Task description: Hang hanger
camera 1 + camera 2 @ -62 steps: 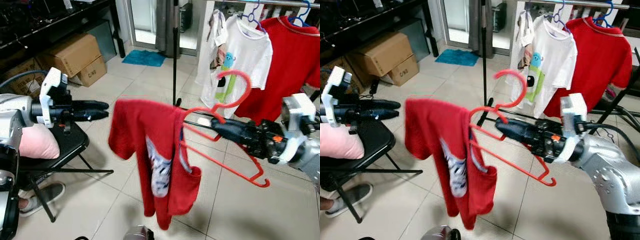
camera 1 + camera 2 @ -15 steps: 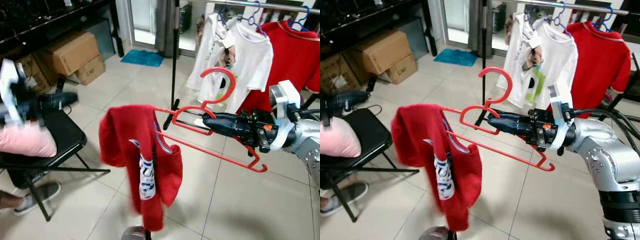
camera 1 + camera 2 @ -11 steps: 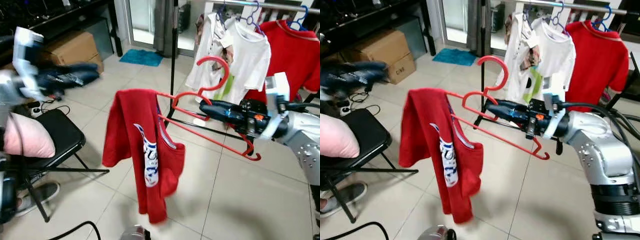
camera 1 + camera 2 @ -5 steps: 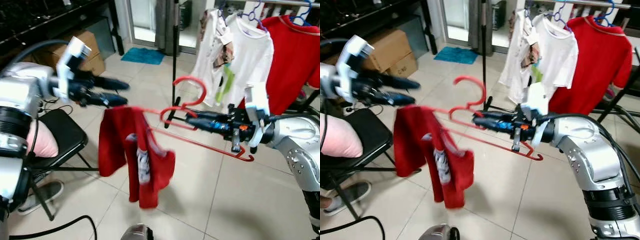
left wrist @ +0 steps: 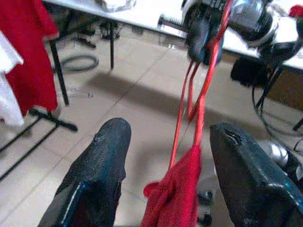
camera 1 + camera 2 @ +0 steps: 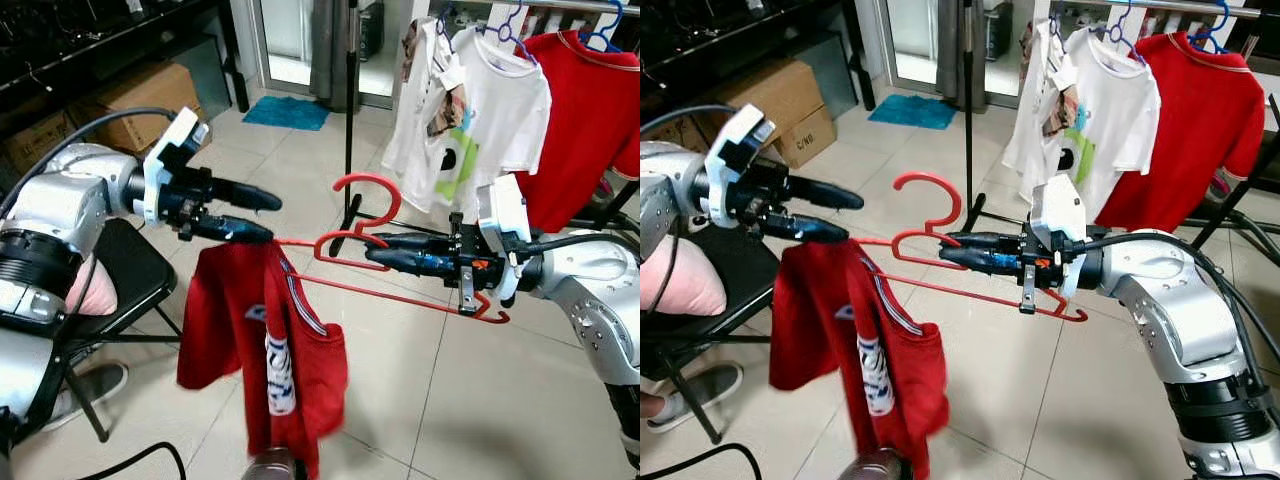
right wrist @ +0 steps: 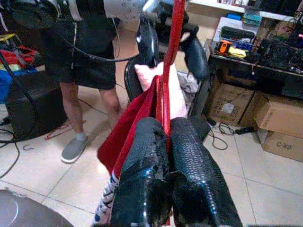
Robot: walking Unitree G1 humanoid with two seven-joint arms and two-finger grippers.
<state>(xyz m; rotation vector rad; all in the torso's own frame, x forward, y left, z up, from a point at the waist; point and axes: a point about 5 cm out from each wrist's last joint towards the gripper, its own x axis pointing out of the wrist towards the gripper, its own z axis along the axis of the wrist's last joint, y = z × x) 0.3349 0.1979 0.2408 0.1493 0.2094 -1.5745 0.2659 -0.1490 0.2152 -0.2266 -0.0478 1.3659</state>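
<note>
A red hanger [image 6: 400, 287] lies almost level in mid-air, its hook [image 6: 372, 190] upward. My right gripper [image 6: 372, 251] is shut on the hanger near the hook's base; the right wrist view has both fingers [image 7: 147, 156] pressed on the red wire [image 7: 174, 56]. A red shirt [image 6: 262, 345] droops from the hanger's left end. My left gripper [image 6: 266, 220] is open at that end, just above the shirt's shoulder. In the left wrist view the hanger [image 5: 202, 90] and shirt [image 5: 174, 201] sit between its spread fingers [image 5: 97, 163].
A clothes rail [image 6: 1185, 8] at the back right holds a white shirt [image 6: 485, 100] and a red shirt [image 6: 585, 100] on blue hangers. A black pole [image 6: 350, 100] stands behind the hanger. At left stands a black chair [image 6: 135, 275] with a pink cushion [image 6: 88, 287]. A person's legs [image 7: 87, 71] are near.
My left arm has moved across from beside the chair to the hanger's left end. The shirt now hangs lower and straighter. The right gripper has brought the hanger a little leftward and more level.
</note>
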